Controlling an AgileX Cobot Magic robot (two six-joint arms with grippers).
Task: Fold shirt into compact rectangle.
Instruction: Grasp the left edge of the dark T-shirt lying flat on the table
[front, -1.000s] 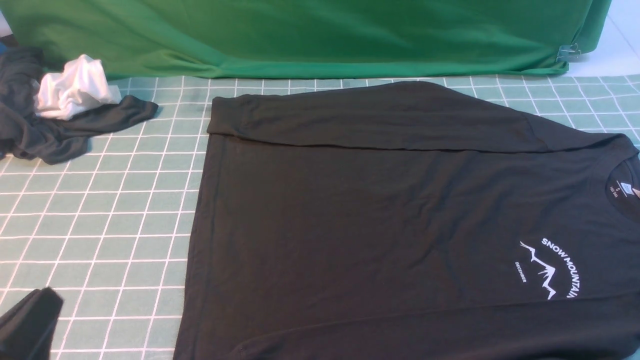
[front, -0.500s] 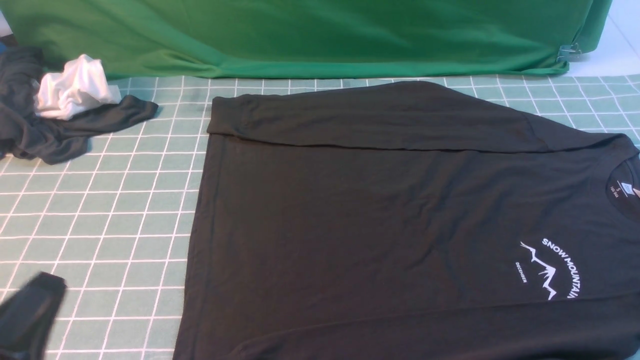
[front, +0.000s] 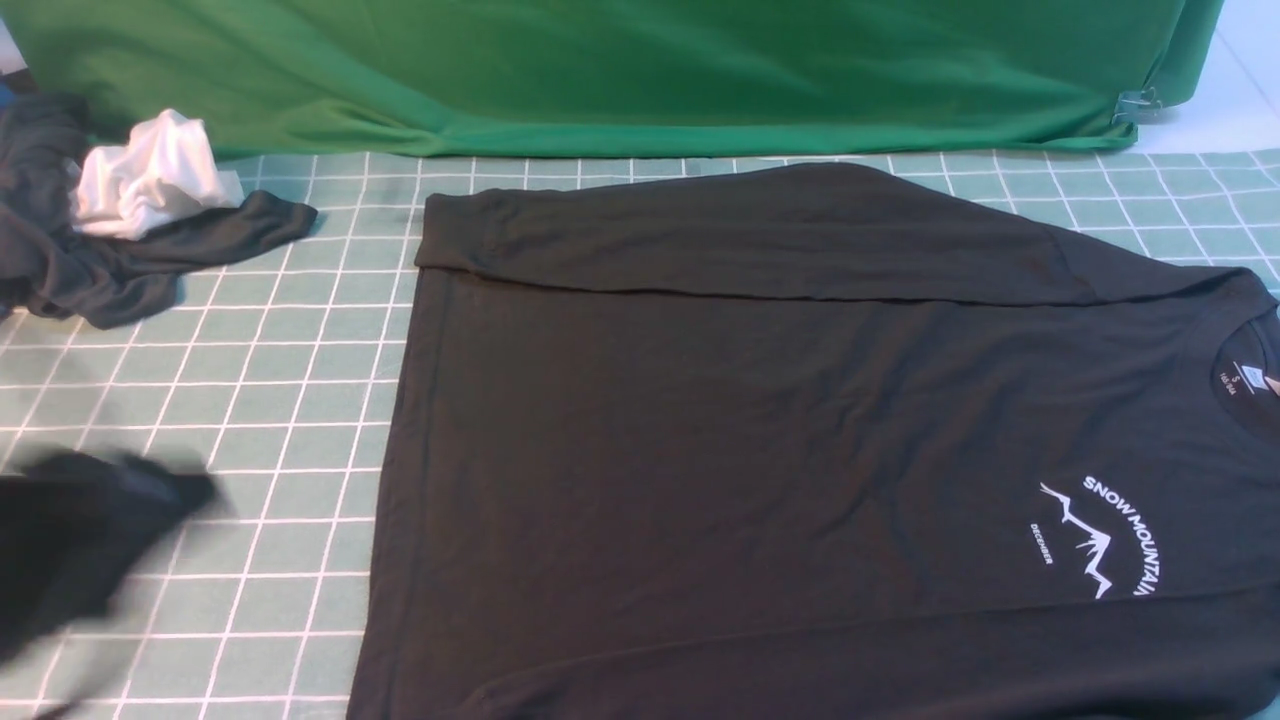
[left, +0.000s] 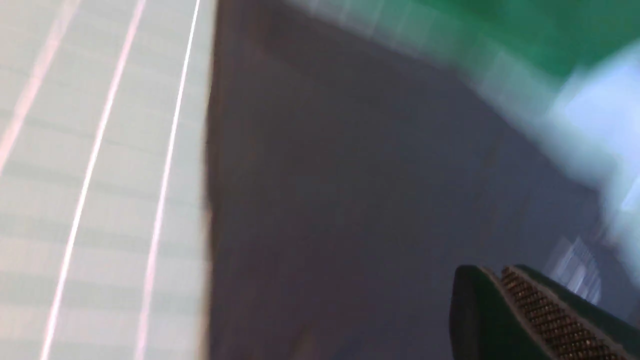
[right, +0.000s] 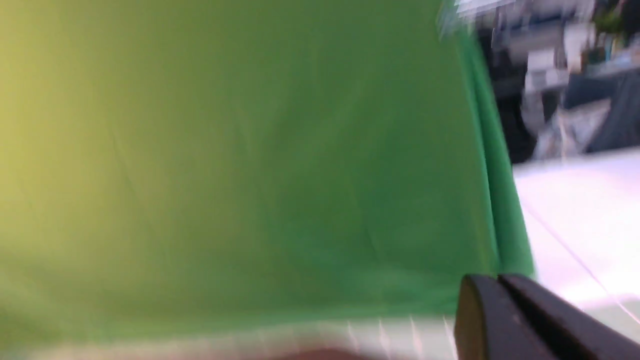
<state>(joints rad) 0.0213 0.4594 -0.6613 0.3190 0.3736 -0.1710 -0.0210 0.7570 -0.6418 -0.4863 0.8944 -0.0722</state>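
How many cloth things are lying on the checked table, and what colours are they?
Black: 1, the shirt
Dark grey: 1, the crumpled garment
White: 1, the small cloth
Total: 3

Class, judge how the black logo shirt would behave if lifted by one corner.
Probably floppy: the shirt lies flat with soft ripples, one sleeve folded limply across it. Pushed, it would likely bunch on the checked cloth rather than slide whole.
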